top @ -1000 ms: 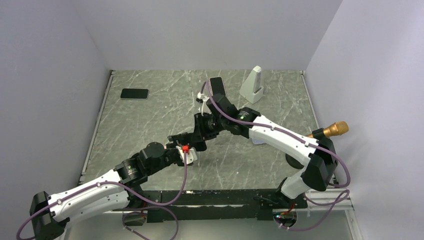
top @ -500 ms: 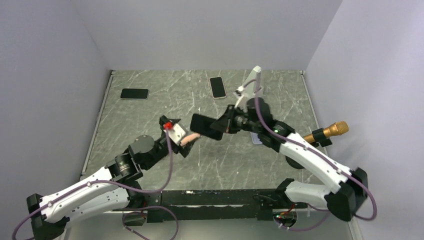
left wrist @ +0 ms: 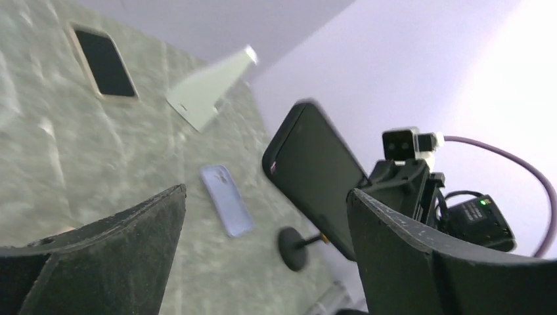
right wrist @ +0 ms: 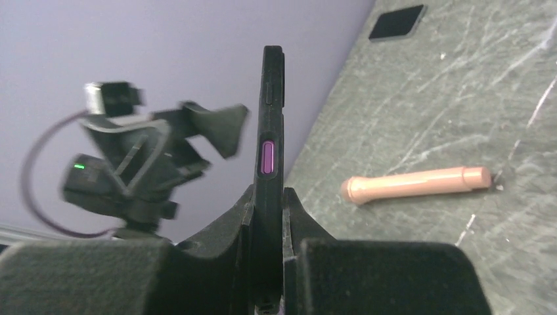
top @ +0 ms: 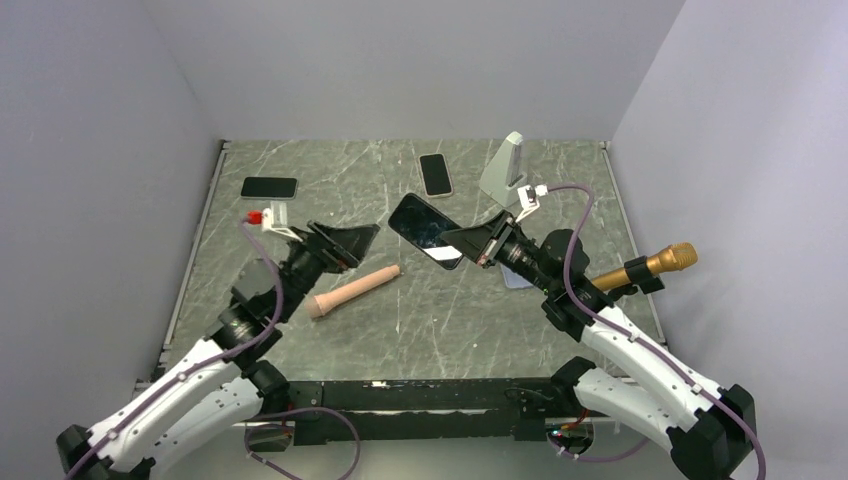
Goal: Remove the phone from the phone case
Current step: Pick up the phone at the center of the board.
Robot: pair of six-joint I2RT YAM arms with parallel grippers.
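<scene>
1. Two fingers of the right gripper (top: 478, 243) (right wrist: 268, 216) are clamped on the lower end of the phone (top: 425, 228) (left wrist: 315, 177), one on each flat face. The right wrist view shows this grip edge-on.
2. The phone sits inside its black case (right wrist: 270, 98), and a purple button (right wrist: 267, 158) shows on the case's side edge. It is held in the air above the table (top: 330, 200), tilted, with its free end reaching toward the left arm.
3. The left gripper (top: 352, 243) (left wrist: 266, 203) is spread wide and holds nothing. It is raised off the table with its opening turned toward the phone, near it but not touching.
4. On the table below the gap between the two grippers lies a pink cylinder (top: 355, 291) (right wrist: 417, 184), nearer the left arm.
5. Just beside the right arm's near side, a pale blue flat piece (left wrist: 226, 209) lies on the marble. It is largely hidden by the arm in the top view.
6. Toward the back edge, a second dark phone (top: 435, 174) (left wrist: 104, 61) lies flat, with a white wedge-shaped stand (top: 503, 170) (left wrist: 207, 92) upright to its right.
7. At the far left lies a third dark phone (top: 269, 187) (right wrist: 397, 22), well apart from the rest.
8. At the right edge, a gold-headed microphone (top: 660, 261) is tilted on a dark stand.
</scene>
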